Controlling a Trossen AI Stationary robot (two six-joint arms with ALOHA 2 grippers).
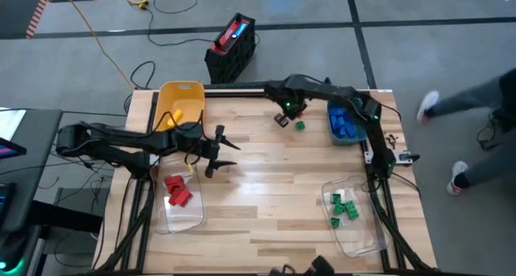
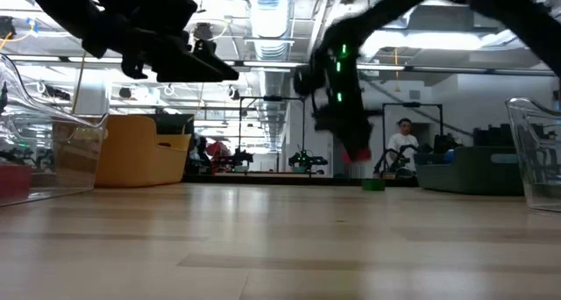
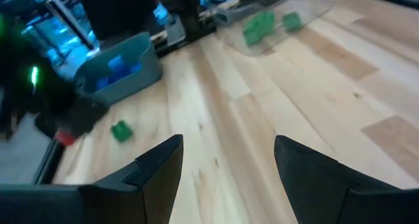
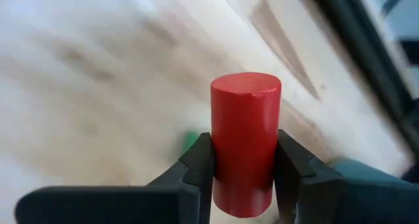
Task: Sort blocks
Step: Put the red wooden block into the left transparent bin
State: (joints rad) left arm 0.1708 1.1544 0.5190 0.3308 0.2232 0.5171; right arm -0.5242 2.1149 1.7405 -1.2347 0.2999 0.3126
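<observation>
Right gripper (image 4: pixel 243 165) is pinching a red block (image 4: pixel 245 142), a round cylinder standing upright btwn its fingers (image 4: pixel 196 165). In the high view that gripper (image 1: pixel 284 117) sits near the table's (image 1: pixel 266 195) far edge, just left of the teal bin (image 1: pixel 331 131), w/ the red block (image 1: pixel 282 121) at its tip. Low view shows the block (image 2: pixel 357 154) held off the wood, apart from the surface.

Left gripper (image 3: pixel 226 158) hangs over the table's left-centre, fingers spread wide w/ nothing btwn them; in the high view it (image 1: pixel 222 151) points toward the middle, between the yellow bin (image 1: pixel 181 94) and the left clear bin (image 1: pixel 189 219).

Blocks elsewhere:
- one loose green block (image 1: pixel 300 126) on the wood just beside the right gripper, also seen from the left wrist (image 3: pixel 120 130) and low down (image 2: pixel 373 185).
- blue blocks (image 1: pixel 345 124) piled in the teal bin.
- red blocks (image 1: pixel 176 190) in the left clear bin.
- green blocks (image 1: pixel 345 207) in the right clear bin (image 1: pixel 363 244), near the table's right front.
- yellow bin: a yellow block can be told apart from its walls.

Off the table: black crate (image 1: pixel 231 46) on the floor behind, yellow cable (image 1: pixel 89 26) running past it, a person (image 1: pixel 476 123) at the right edge, another person (image 2: pixel 404 142) far back in the room.
</observation>
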